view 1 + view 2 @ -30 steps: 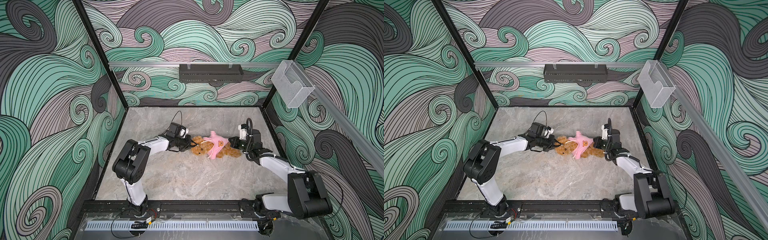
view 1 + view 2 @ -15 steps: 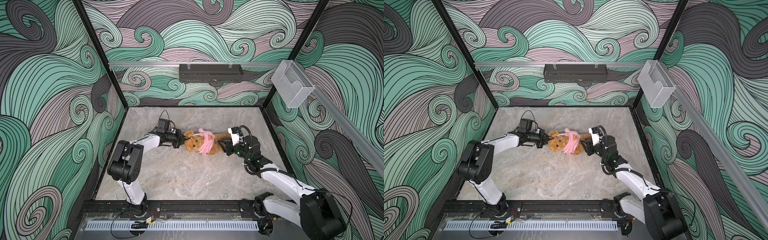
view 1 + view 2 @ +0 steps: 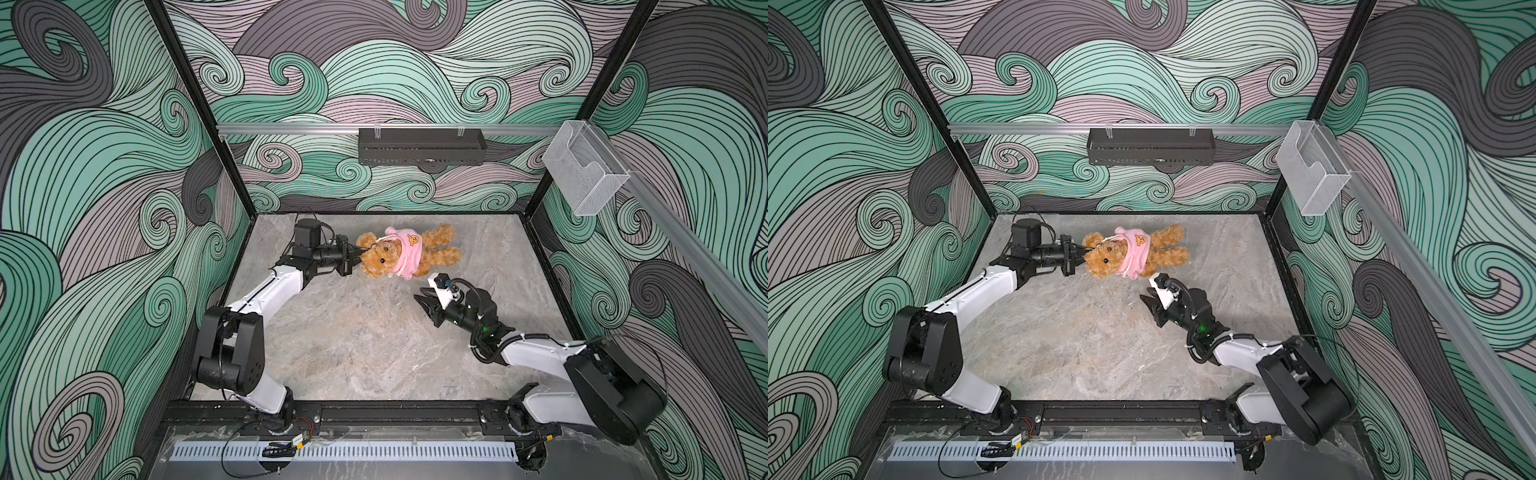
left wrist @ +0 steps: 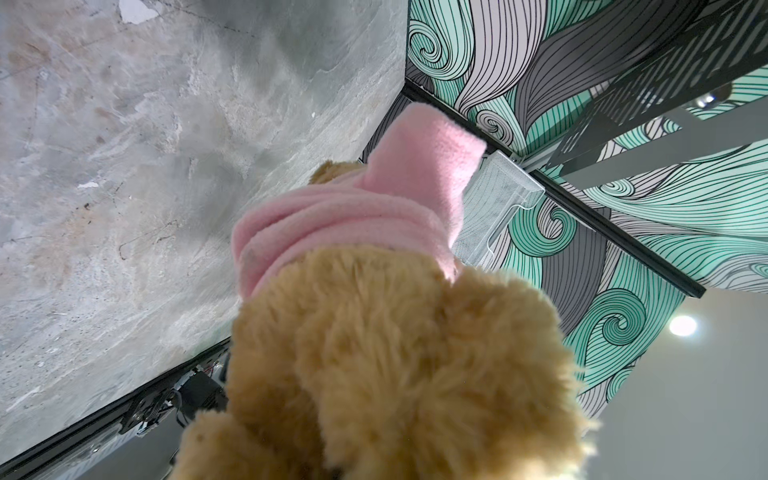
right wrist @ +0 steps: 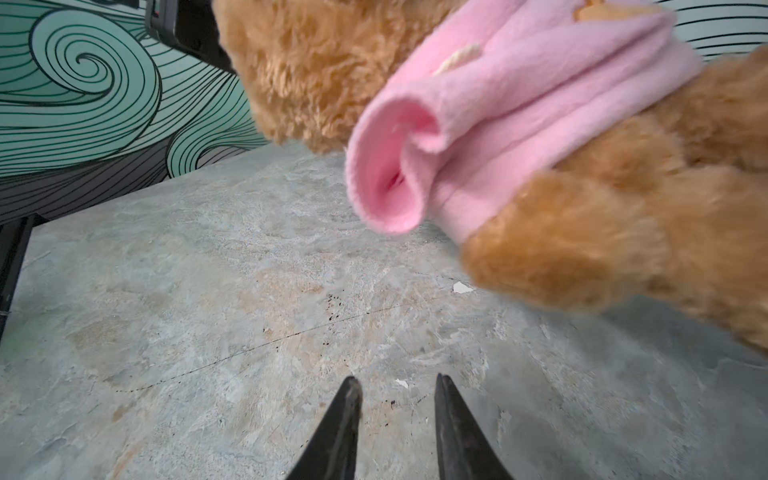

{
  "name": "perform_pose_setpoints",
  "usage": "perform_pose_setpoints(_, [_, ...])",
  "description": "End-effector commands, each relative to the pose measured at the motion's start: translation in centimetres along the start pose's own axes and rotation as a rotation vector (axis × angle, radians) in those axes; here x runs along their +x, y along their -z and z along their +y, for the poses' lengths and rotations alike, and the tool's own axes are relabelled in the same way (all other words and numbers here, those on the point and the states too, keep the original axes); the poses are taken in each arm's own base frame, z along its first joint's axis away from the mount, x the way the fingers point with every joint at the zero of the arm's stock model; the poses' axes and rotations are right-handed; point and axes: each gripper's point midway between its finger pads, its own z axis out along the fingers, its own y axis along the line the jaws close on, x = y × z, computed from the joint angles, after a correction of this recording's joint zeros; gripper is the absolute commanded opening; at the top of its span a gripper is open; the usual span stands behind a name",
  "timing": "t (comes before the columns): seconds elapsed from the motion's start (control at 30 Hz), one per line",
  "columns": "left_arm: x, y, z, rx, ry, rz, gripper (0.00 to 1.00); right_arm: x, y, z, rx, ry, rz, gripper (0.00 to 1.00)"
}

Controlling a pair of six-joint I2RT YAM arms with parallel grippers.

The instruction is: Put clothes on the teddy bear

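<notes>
Cuff opening (image 5: 388,187), teddy bear (image 5: 582,249): R-wrist only

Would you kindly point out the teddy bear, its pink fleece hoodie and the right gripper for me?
teddy bear (image 3: 374,262): in a top view, on its furry head.
pink fleece hoodie (image 3: 409,257): in a top view, on the chest panel beside the orange patch.
right gripper (image 5: 397,379): right wrist view, midway between its parted fingertips.

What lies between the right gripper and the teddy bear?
Nothing: only bare table separates the right gripper from the teddy bear, shown in the right wrist view.
</notes>
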Motion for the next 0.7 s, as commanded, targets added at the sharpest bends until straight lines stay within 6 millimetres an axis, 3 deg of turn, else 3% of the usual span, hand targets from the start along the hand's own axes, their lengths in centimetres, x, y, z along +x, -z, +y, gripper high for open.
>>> perform_pose_setpoints(0.0, [1.9, -0.2, -3.3, 0.08, -0.043, 0.026, 0.0, -1.6, -0.9, -1.3, 0.114, 0.068, -0.129, 0.33])
perform_pose_setpoints(0.27, [2.7, -1.1, -3.2, 0.092, -0.037, 0.044, 0.0, -2.7, -3.7, -3.1, 0.256, 0.143, -0.224, 0.35])
perform_pose_setpoints(0.67, [3.1, -1.5, -3.0, 0.091, -0.043, 0.054, 0.0, -4.9, -2.9, -6.0, 0.402, 0.133, -0.271, 0.34])
